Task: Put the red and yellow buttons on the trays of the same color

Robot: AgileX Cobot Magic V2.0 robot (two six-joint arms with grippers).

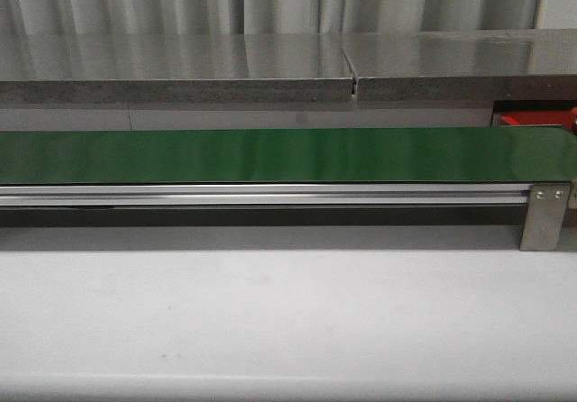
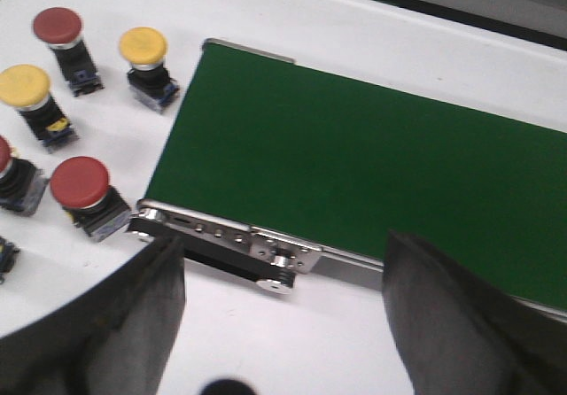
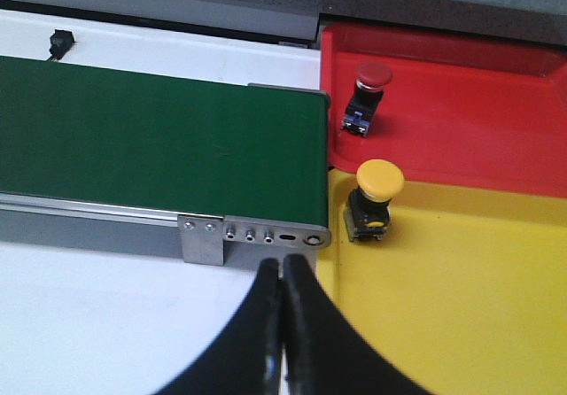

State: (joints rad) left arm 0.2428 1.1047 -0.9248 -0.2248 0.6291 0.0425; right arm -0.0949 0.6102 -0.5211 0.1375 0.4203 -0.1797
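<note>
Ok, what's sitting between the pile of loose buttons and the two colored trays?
The green conveyor belt. The left wrist view shows the loose buttons at one end, the right wrist view the red tray and yellow tray at the other. The belt is bare.

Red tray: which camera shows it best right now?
The right wrist view: the red tray fills its corner beside the belt end, one red button standing on it. The front view catches only a red sliver behind the belt. The left wrist view misses it.
</note>
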